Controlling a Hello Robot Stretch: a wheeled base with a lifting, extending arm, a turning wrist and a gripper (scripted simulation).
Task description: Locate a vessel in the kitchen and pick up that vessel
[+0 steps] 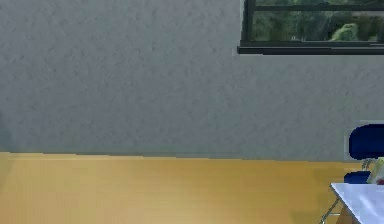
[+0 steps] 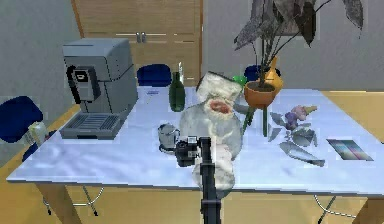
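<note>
Arm side view, nearest first: the arm [image 2: 207, 195] comes up from the bottom middle, and the tool [image 2: 184, 153] sits low centre over the table [image 2: 100, 162]. I honestly can't tell if it's got hold of anything, since stuff stands right by it. The vessel I'd go for is the cup [image 2: 167, 135], just up-left of the tool in frame. It's upright, mouth up, long axis vertical; the handle's too small to call. Further back are a green bottle [image 2: 177, 92] and a coffee machine [image 2: 97, 75].
</note>
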